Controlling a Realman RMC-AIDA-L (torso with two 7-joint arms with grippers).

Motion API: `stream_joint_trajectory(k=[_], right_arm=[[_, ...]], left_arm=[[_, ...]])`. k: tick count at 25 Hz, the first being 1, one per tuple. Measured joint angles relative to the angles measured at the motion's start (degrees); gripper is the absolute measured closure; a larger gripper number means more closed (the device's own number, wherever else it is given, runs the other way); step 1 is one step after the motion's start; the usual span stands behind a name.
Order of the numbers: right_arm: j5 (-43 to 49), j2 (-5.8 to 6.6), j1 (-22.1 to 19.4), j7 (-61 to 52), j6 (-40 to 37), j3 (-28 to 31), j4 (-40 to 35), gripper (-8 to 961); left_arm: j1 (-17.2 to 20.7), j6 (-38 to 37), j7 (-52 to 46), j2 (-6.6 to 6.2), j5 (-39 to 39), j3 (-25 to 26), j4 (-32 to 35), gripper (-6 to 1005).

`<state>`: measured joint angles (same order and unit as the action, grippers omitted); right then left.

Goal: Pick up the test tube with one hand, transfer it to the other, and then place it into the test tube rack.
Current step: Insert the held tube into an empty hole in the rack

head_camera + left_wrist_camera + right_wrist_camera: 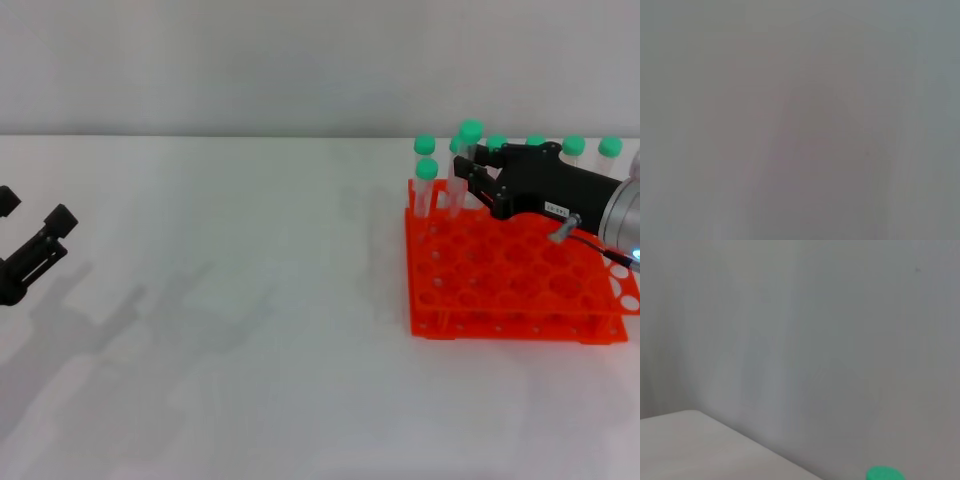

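**Right gripper over rack's far-left corner, tube upright at its fingertips**

Head view: the black two-finger right gripper with a white label and silver wrist (468, 180) is reaching in from the right, over the back of the bright orange-red plastic two-tier test tube rack (510, 275). The slim clear plastic test tube with a round green cap (467, 150) is standing upright right at its fingertips, long axis vertical, lower end over the rack's far-left holes. Fingers appear to be pinching the tube, though the contact is too small to confirm. Other green-capped tubes (427, 185) are standing in the rack's back row, just beside it. The black left gripper (35, 250) is hanging well apart at the far left over the white table (250, 350), fingers spread, holding nothing. The right arm is clearly the nearer one; judging by this, the coming move is turning on keeping the tube vertical over a hole.

Left wrist view: showing only plain grey surface, no tube, no fingers.

Right wrist view: showing wall, a strip of table, and one green cap (884, 474) at the edge; own fingers not showing
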<state>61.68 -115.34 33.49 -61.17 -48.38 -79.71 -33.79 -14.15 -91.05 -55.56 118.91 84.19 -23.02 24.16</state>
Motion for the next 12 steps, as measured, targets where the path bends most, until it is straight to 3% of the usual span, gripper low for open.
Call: stream_joint_trajectory(k=[12], right_arm=[[-0.4,-0.39,2.26,2.03,1.83,-0.38,4.36,757]], left_arm=[[-0.41,0.07,0.26,0.0,0.0,0.0,0.0,111]])
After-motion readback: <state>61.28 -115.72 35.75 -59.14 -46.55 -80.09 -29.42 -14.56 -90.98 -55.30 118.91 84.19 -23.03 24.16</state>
